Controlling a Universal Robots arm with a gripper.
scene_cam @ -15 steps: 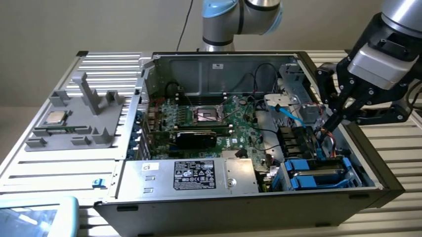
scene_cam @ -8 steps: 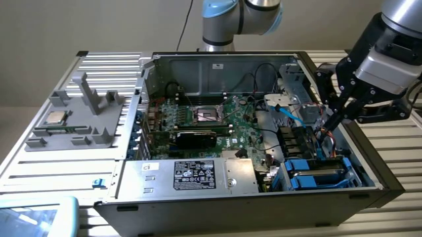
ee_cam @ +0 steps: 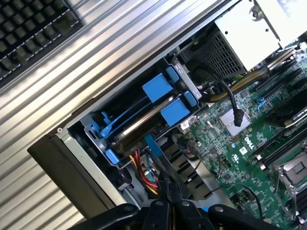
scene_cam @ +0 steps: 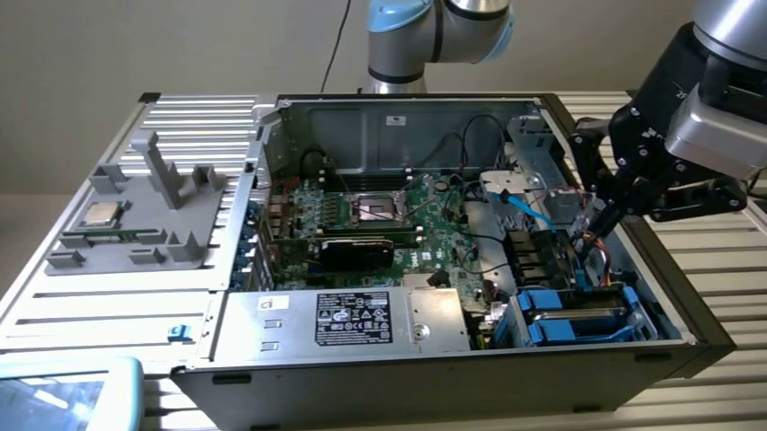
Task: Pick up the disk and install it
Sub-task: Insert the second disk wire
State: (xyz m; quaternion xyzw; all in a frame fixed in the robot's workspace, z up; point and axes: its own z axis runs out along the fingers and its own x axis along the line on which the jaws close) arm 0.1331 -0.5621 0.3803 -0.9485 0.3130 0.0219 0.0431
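One hand point(scene_cam: 595, 226) hangs fingers pinched together, nothing in grip, over open computer case point(scene_cam: 671, 310), at drive cage. Disk point(ee_cam: 144, 115) with blue carrier sits in cage point(ee_cam: 91, 132), at 5 o'clock corner of case in exterior view. To do well: judge seating, keep clear of red-orange cables point(ee_cam: 144, 170), press blue tabs point(ee_cam: 173, 114) evenly, no tilt.

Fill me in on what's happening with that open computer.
A robot arm is working over an open computer case lying on its side. Its gripper is shut and empty, hanging inside the case just above the drive bay. The disk in its blue carrier already sits in that bay, so it looks installed. A CPU chip rests on a grey holder at the exterior view's left.
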